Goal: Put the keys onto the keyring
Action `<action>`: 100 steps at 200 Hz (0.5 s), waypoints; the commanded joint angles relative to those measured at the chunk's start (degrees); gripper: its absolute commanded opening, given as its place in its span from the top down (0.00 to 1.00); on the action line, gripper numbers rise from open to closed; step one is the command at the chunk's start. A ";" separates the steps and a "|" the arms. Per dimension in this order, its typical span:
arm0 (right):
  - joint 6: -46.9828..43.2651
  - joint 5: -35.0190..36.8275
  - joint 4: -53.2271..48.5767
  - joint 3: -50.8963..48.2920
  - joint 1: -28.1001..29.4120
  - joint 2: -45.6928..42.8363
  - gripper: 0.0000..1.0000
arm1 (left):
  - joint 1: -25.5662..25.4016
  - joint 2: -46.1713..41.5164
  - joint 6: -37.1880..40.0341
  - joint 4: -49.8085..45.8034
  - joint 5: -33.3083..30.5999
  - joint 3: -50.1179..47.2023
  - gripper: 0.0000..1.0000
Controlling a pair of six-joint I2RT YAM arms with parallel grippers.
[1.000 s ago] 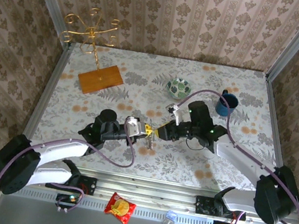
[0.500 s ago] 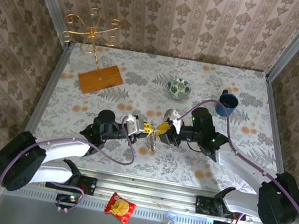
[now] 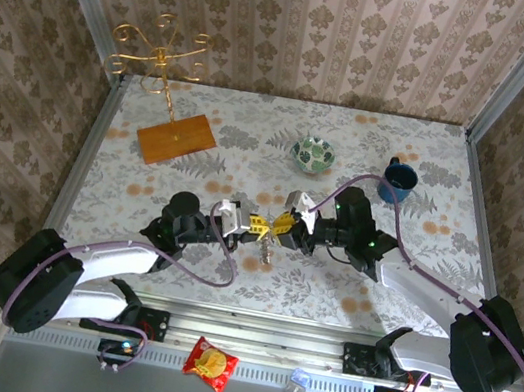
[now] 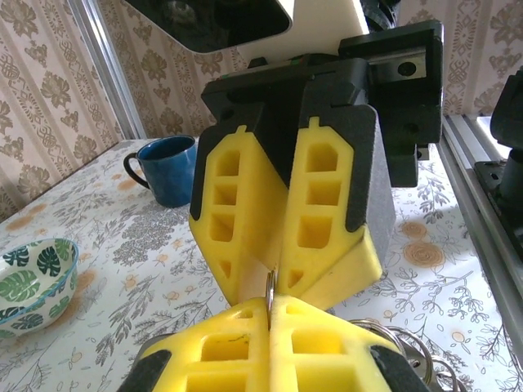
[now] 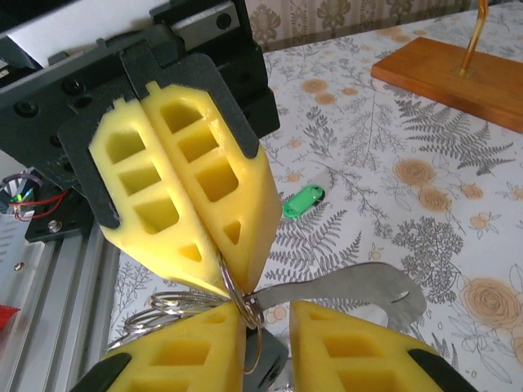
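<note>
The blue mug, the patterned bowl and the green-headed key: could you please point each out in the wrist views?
blue mug (image 4: 173,170), left wrist view, on its outer wall.
patterned bowl (image 4: 33,271), left wrist view, on its leaf-printed inner wall.
green-headed key (image 5: 304,201), right wrist view, on its green head.

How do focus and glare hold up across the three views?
Top external: even light, sharp, soft shadows on the table. Left wrist: washed-out brightness at the right edge, blue mug crisp. Right wrist: no glare, green key readable, wooden base slightly soft.
</note>
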 commanded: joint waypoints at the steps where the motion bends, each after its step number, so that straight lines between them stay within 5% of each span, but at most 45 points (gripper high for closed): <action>1: -1.05 -2.61 1.96 1.78 0.34 0.46 0.84 | 0.30 0.22 -1.79 4.03 2.49 -0.41 1.00; 18: -1.01 -3.67 2.58 1.78 0.43 0.46 0.87 | 0.45 0.42 -2.26 4.48 2.71 -0.50 1.00; 35: -1.76 -4.68 1.40 2.36 0.49 0.60 1.00 | 0.54 0.49 -2.44 4.68 2.71 -0.58 1.00; 51: -3.17 -4.45 -1.36 3.21 0.49 0.34 1.00 | 0.77 0.44 -2.67 4.36 1.68 -0.57 1.00; 100: -13.15 3.42 -16.42 8.63 2.40 -0.89 1.00 | 1.03 -3.97 3.28 -9.67 -2.21 1.35 0.74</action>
